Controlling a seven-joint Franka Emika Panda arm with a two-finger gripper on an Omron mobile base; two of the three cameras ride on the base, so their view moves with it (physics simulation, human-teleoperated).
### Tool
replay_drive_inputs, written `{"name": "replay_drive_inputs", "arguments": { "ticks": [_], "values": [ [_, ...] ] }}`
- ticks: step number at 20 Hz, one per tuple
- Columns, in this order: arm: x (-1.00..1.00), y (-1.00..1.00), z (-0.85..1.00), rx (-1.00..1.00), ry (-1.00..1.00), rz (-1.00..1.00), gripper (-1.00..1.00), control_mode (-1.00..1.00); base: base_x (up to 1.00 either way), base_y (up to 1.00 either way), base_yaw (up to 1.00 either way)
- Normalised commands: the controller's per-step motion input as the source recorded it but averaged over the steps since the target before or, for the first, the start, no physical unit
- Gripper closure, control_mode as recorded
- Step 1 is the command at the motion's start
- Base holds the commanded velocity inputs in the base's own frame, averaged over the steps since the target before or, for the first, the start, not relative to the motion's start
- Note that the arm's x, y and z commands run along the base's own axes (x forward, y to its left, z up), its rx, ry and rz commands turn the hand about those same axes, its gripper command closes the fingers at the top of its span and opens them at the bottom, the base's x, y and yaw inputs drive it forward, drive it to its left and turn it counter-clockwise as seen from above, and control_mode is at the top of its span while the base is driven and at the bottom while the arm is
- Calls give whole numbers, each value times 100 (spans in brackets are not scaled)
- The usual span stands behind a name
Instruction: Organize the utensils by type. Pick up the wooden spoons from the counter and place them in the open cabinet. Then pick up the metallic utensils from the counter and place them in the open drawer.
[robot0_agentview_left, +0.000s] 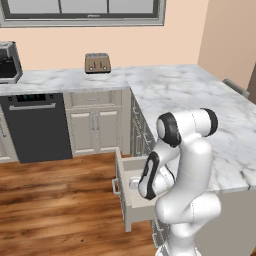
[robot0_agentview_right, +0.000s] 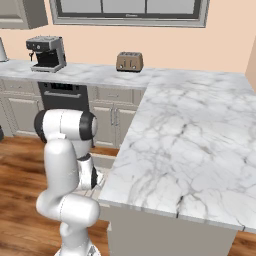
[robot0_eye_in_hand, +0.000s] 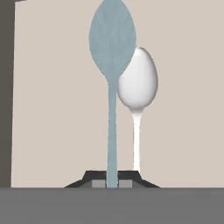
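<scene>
The tool (robot0_eye_in_hand: 112, 183) is closed tight on the blue spoon's (robot0_eye_in_hand: 112, 48) thin handle, holding it over the pale inside of the open drawer (robot0_eye_in_hand: 57, 109). A silver spoon (robot0_eye_in_hand: 139, 85) lies there already. This looks like the last step. Next, let go gently.

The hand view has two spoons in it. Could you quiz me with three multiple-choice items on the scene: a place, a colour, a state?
1. Where is the end effector working?
A. in the open drawer
B. at the toaster
C. on the floor

2. What colour is the spoon between its fingers?
A. brown
B. teal
C. red

3. How is the teal spoon?
A. lying free
B. gripped by its handle
C. broken

Answers: 1 A, the arm reaches down into the drawer; 2 B, the bowl and handle are teal, beside a silver spoon; 3 B, the fingers close on the handle's end.
</scene>
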Motion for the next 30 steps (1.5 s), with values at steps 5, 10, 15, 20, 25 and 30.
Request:
{"name": "replay_drive_inputs", "arguments": {
  "ticks": [5,10,15,20,25,30],
  "values": [
    [26,0,0,1,11,0,100,-100,0,0,0],
    [43,0,0,0,8,0,100,-100,0,0,0],
    [38,-2,0,0,6,0,100,-100,0,0,0],
    [25,-6,0,0,6,0,100,-100,0,0,0],
    [20,-1,-4,0,5,0,-100,-100,0,0,0],
    [20,0,-4,0,4,0,-100,-100,0,0,0]
  ]
}}
